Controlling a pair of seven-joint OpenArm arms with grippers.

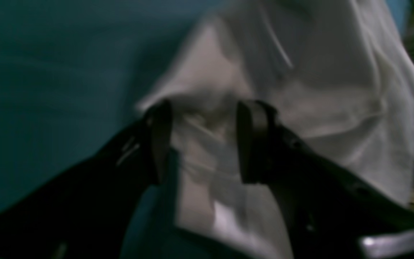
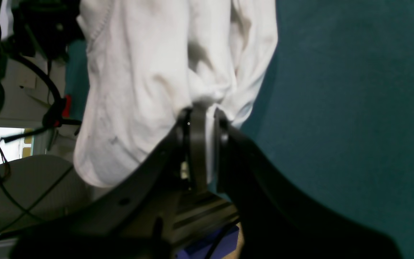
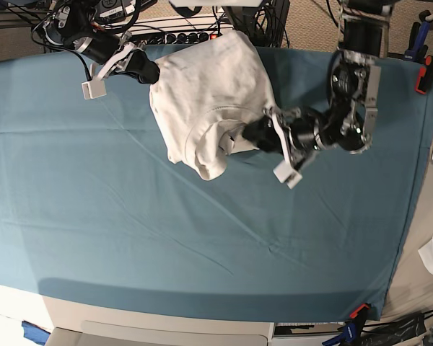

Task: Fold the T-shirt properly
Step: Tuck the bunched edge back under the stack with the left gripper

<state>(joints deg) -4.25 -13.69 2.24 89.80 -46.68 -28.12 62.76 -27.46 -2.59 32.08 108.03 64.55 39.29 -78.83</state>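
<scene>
Stretching across nearly the whole base view, the large teal cloth [image 3: 130, 238] is lying flat, with wide bare stretches along its near and left parts, well apart from both arms. Its far edge is running just beside a tangle of cables [image 3: 166, 29], and clamps [image 3: 427, 72] are gripping its right edge.

The T-shirt [image 3: 209, 94] is bunching up in a white heap near the far edge, lifted between the two arms, its lower folds drooping toward the cloth.

The right gripper [image 2: 203, 115] is pinching a gathered fold of the T-shirt, its jaws standing nearly together with white fabric squeezed between them and billowing out beyond the tips. In the base view it is meeting the heap's far-left corner.

The left gripper [image 1: 203, 140] is holding its jaws partly open, with a loose fold of the T-shirt lying in the gap between them; the wrist view is blurred, so whether the fingers [image 1: 253, 144] are pressing the fabric cannot be told. In the base view it is reaching into the heap's near-right side.
</scene>
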